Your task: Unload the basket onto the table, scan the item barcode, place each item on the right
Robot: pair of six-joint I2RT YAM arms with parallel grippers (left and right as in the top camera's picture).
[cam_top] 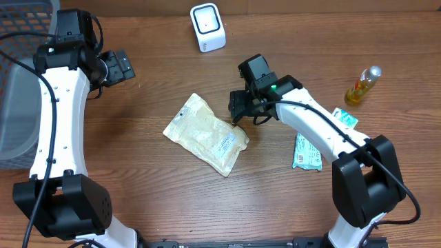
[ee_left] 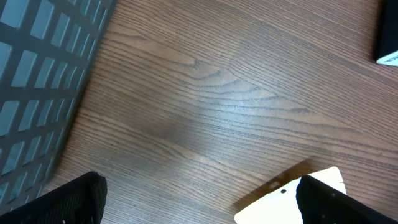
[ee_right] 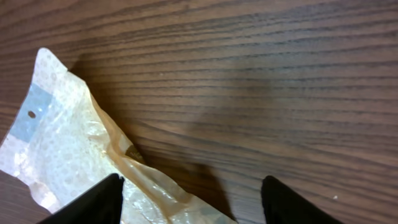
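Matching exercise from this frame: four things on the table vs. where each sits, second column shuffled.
1 scanner
2 pouch
3 bottle
4 basket

A left edge
B table centre
C far side, middle
D right side

Pairs: 1-C, 2-B, 3-D, 4-A
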